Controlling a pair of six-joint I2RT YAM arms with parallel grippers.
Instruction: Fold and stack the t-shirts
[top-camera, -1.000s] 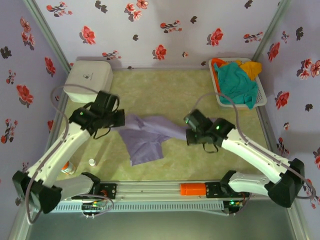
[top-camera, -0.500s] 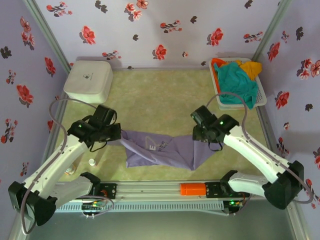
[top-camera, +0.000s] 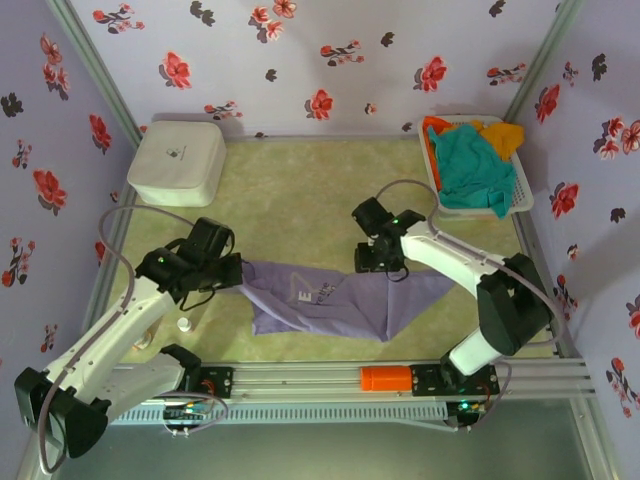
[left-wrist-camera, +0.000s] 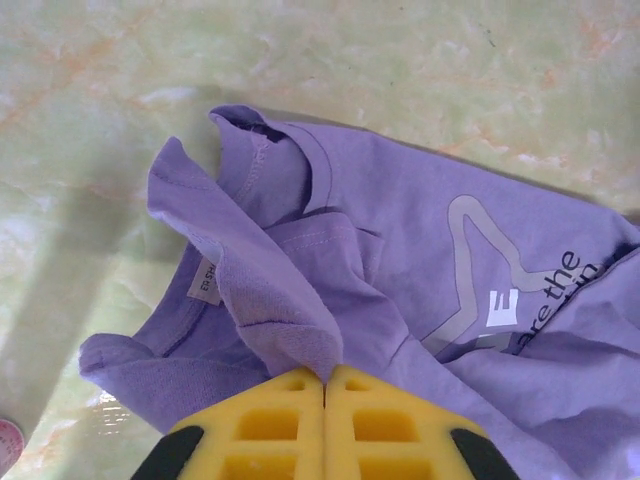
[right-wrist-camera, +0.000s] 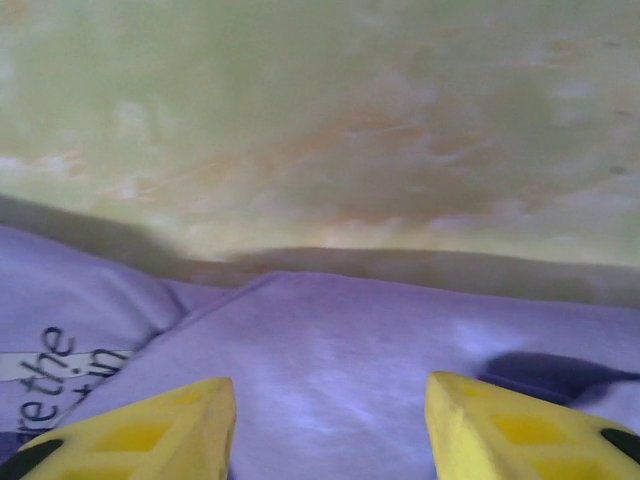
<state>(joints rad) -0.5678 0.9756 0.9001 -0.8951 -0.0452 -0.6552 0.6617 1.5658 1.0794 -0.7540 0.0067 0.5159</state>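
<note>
A lavender t-shirt (top-camera: 330, 300) lies spread across the near middle of the table, its white chest print facing up (left-wrist-camera: 420, 230). My left gripper (top-camera: 238, 272) is at the shirt's left end, near the collar. In the left wrist view it (left-wrist-camera: 325, 375) is shut on a pinched fold of the cloth. My right gripper (top-camera: 378, 265) hovers over the shirt's far edge. It stands open (right-wrist-camera: 328, 400) just above flat purple cloth (right-wrist-camera: 380, 340), with nothing between its fingers. Teal (top-camera: 468, 160), orange (top-camera: 435, 126) and yellow (top-camera: 505, 135) t-shirts are piled in a basket.
The white basket (top-camera: 445, 206) sits at the far right corner. A white rounded box (top-camera: 178, 160) sits at the far left. A small white cap (top-camera: 185, 323) lies near the left edge. An orange part (top-camera: 385, 378) sits on the front rail.
My right gripper has let go of the shirt and drawn back toward the far side and left. The shirt, bunched a second ago, now lies spread out. The left gripper moved nearer, keeping its hold.
</note>
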